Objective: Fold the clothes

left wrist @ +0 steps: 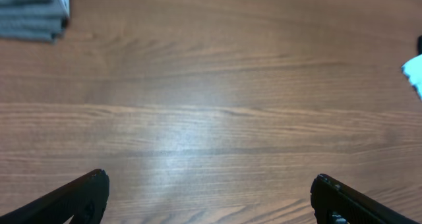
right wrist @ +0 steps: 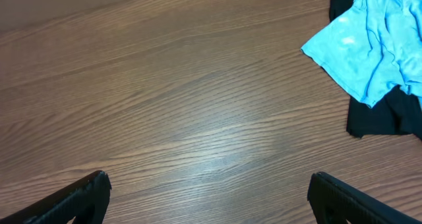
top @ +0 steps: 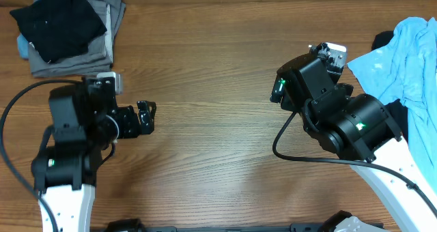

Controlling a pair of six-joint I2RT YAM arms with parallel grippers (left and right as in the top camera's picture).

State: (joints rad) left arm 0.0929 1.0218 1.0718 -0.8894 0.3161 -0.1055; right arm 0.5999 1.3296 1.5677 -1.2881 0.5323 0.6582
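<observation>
A crumpled light blue garment (top: 403, 61) lies at the table's right edge, over a black garment (top: 382, 39); both show at the top right of the right wrist view, the blue one (right wrist: 369, 46) above the black one (right wrist: 376, 115). A stack of folded clothes, black (top: 58, 20) on grey (top: 109, 27), sits at the far left corner; its grey edge (left wrist: 30, 16) shows in the left wrist view. My left gripper (top: 147, 117) is open and empty over bare wood (left wrist: 208, 184). My right gripper (top: 329, 54) is open and empty, just left of the blue garment (right wrist: 208, 184).
The wooden table (top: 212, 89) runs between the two arms. Black cables (top: 293, 153) trail from both arms, one looping at the left (top: 13, 109) and one below the right arm.
</observation>
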